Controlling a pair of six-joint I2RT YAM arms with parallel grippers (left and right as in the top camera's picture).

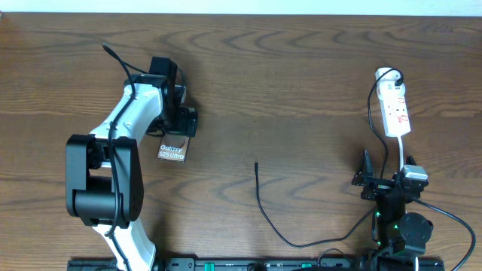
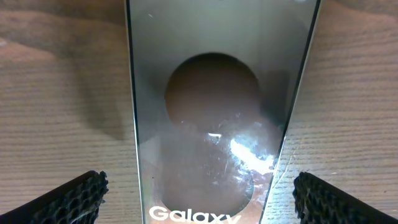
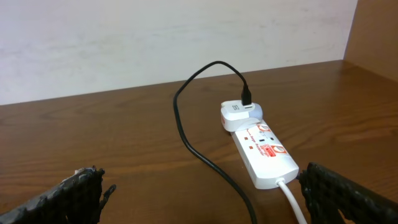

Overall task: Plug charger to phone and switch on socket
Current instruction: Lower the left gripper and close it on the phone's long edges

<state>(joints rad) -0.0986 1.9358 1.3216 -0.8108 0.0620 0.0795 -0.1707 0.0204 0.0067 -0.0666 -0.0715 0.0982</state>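
left tool (image 2: 199,202) released, over phone (image 1: 172,153), desk left | right tool (image 3: 208,202) released, near socket (image 3: 267,152), far right | charger (image 1: 256,164) tip loose mid-desk | plug-in, switch-on both look pending

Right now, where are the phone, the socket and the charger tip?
phone (image 2: 214,106): left wrist view, on the round dark blob.
socket (image 3: 266,154): right wrist view, on its red-marked white top.
charger tip (image 1: 256,166): overhead view, on the cable's free end.
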